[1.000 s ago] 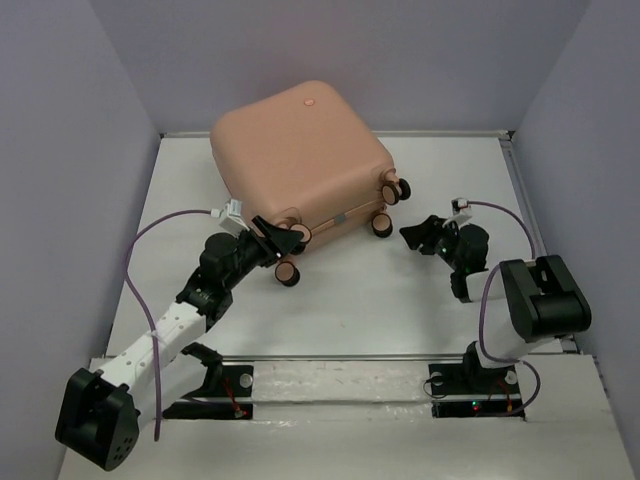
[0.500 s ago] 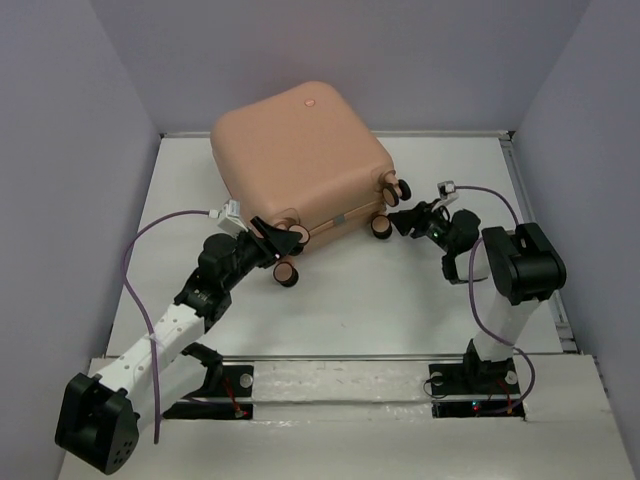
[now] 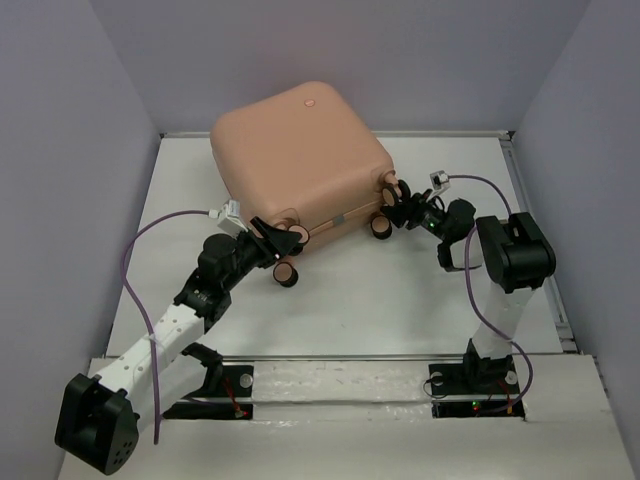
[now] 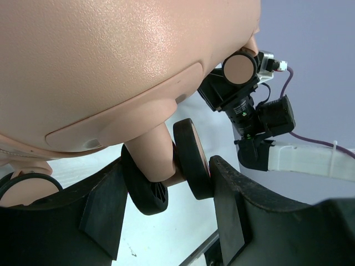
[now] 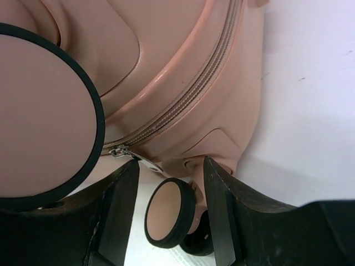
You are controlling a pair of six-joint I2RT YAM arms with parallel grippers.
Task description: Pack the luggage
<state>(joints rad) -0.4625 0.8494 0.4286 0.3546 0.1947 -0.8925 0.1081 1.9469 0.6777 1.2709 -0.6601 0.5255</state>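
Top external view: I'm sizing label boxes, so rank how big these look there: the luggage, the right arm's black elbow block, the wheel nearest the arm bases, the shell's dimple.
1. luggage, by far the largest
2. black elbow block
3. wheel
4. dimple, smallest
The raised block is likely nearer the camera, inflating it.
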